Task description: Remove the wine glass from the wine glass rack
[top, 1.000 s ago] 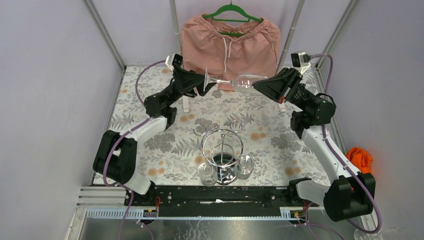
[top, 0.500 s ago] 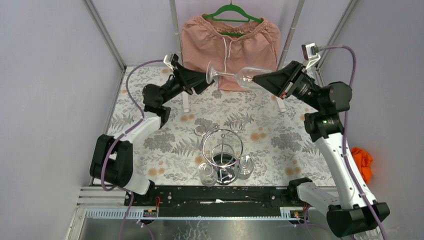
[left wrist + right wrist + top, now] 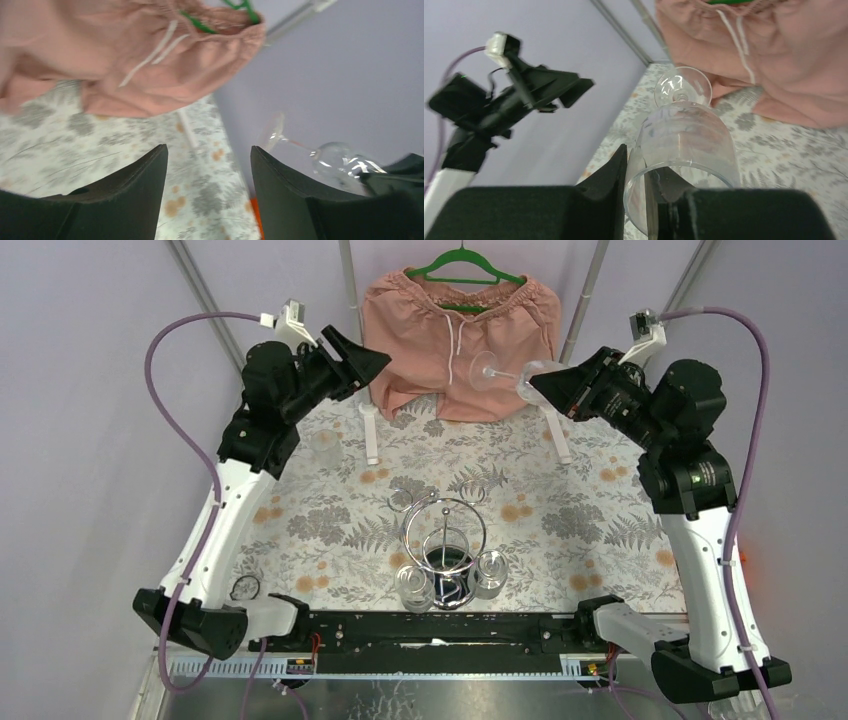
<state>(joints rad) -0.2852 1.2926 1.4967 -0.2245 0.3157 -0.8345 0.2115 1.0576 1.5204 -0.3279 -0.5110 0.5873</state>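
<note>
Wine glass (image 3: pixel 684 142), lower rim hidden behind right jaws

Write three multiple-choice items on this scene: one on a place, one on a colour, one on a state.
1. Where is the clear stemmed wine glass?
A. hanging in the chrome wire rack
B. aloft before the pink fabric shorts
C. standing on the floral tablecloth
2. What colour is the plastic hanger bearing the shorts?
A. green
B. white
C. black
3. How is the left gripper?
A. shut on the glass's stem
B. shut on the rack
C. open, empty
Key: B, the right gripper holds its bowl in the air; A, green shows above the waistband; C, its jaws stand apart with nothing between.
</note>
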